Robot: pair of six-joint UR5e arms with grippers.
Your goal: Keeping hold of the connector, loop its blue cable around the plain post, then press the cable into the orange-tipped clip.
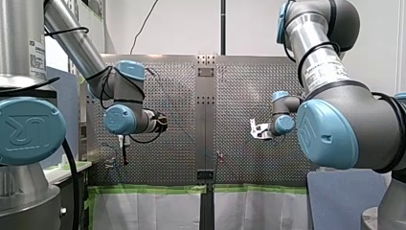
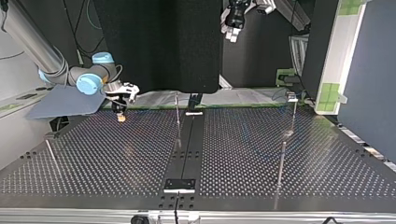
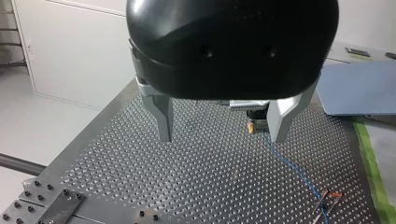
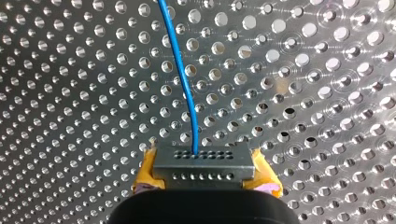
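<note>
Your right gripper (image 4: 205, 173) pinched the grey connector (image 4: 203, 161) between yellow pads (image 4: 145, 170), its thin blue cable (image 4: 182, 79) trailing from the connector's face and looking light and limp, best steered by that rigid connector, while your left gripper (image 3: 222, 135) hung spread, empty, well away from it.

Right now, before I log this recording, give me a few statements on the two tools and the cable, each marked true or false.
1. The right tool is shut on the connector. True.
2. The left tool grips the blue cable. False: it is open and holds nothing.
3. The blue cable leaves the connector and runs ahead of the right tool over the perforated table. True.
4. The right tool's pads are black. False: they are yellow.
</note>
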